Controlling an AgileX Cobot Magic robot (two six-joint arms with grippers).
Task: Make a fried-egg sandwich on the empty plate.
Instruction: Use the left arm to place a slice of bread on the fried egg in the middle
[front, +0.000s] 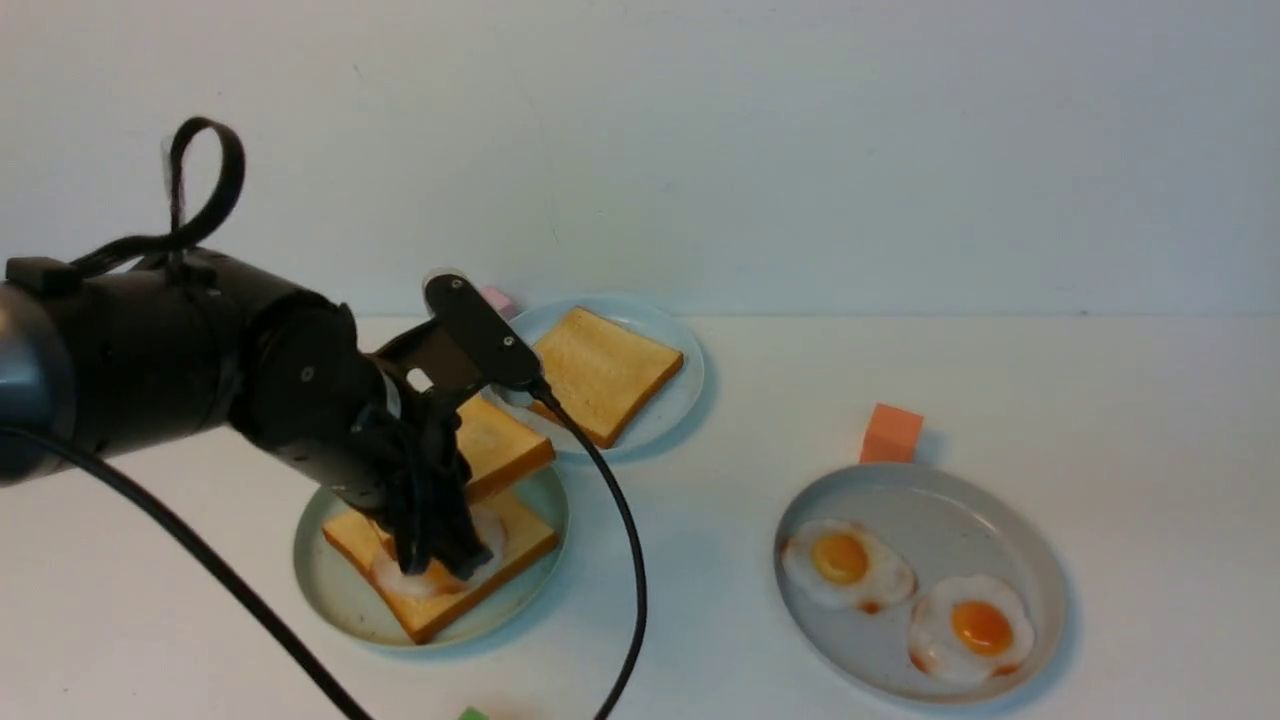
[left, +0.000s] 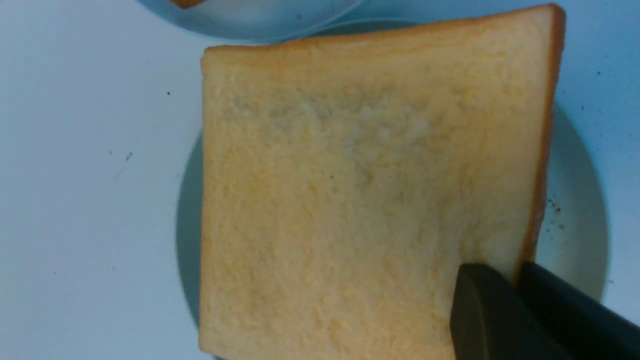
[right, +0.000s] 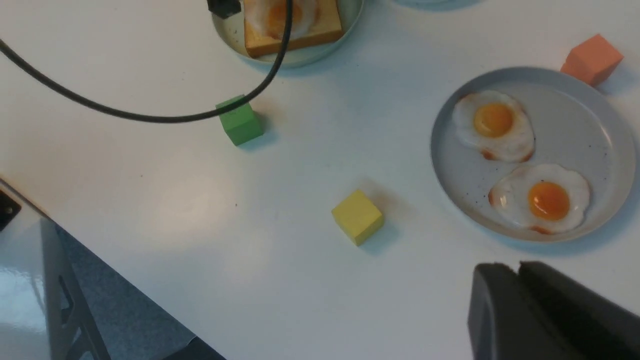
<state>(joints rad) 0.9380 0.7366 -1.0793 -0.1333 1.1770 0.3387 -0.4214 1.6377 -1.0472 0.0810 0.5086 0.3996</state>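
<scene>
Nearest the robot, the right gripper (right: 517, 280) hangs over the near part of the white table (right: 175, 200), its two fingers pressed together with nothing between them. Close by lies a yellow cube (right: 357, 216), and farther on a green cube (right: 240, 120), with a black cable (right: 150, 117) running across the table beside it. Next, on the right side, comes a grey plate (front: 950, 530) carrying two fried eggs side by side, the left egg (front: 845, 562) and the right egg (front: 972, 625). On the left side stands the mint-green plate (front: 335, 590), which holds the sandwich (front: 505, 550), not yet closed. The lower slice (front: 430, 610) lies flat on the plate with a white egg (front: 492, 525) on it, and the top slice (front: 500, 448) sits tilted above them. The left gripper (front: 440, 560) reaches down over this plate and is clamped on one edge of the top slice, its dark fingers (left: 495, 320) pinching the bread's crust. Whether the top slice touches the egg cannot be told. An orange cube (front: 890, 432) sits just beside the far rim of the grey plate. Farther back, just beyond the mint-green plate, a light-blue plate (front: 670, 405) holds a single slice of toast (front: 600, 372). A small pink thing (front: 497, 298) shows at its far edge, mostly hidden by the left arm.
</scene>
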